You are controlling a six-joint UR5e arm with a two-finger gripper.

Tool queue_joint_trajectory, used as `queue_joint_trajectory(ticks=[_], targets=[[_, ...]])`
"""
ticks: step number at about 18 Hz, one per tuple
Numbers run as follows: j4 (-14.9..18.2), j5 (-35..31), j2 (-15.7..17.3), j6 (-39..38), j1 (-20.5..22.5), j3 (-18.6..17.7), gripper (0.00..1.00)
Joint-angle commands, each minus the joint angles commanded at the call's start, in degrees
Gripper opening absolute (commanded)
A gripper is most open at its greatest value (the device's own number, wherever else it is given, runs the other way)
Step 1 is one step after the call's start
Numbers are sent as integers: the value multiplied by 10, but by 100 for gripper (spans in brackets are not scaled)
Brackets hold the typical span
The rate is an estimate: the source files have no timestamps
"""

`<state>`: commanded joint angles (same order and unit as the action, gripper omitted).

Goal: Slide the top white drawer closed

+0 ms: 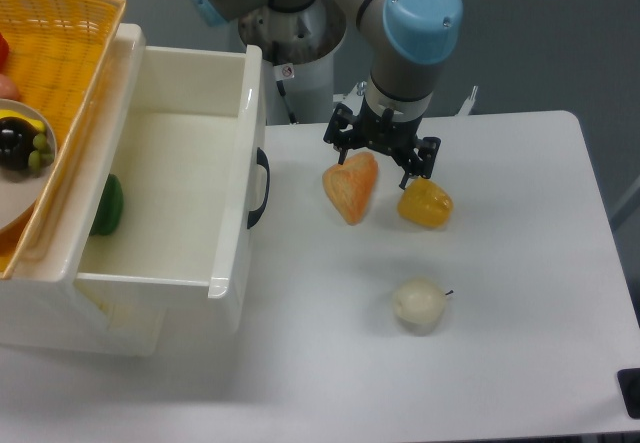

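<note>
The top white drawer (170,178) stands pulled out to the right, its inside showing. Its curved black handle (259,188) faces the table's middle. A green item (108,205) lies inside against the drawer's left end. My gripper (383,155) hovers over the table to the right of the handle, a clear gap away from it. It is open, its black fingers (342,140) spread with nothing between them. It sits well above an orange heart-shaped fruit (351,187) and a yellow pepper (425,203).
An orange wicker basket (70,33) on the cabinet top at the left holds a plate of fruit (20,148). A pale round fruit (418,304) lies on the white table (520,263) in front of the gripper. The arm's base (290,33) stands behind the drawer.
</note>
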<state>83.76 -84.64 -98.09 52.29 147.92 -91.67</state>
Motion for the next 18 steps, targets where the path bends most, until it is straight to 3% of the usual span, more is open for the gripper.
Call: queue_joint_trajectory(ticks=[8,10,16,18], targets=[[-10,-3,-8,-7,-3,-8,100],[-11,-17,-4,-42,-4,-30,100],[-12,-25,-8,-79,-19,-35,100],[-32,-25,-11,-115,-19,-38,100]])
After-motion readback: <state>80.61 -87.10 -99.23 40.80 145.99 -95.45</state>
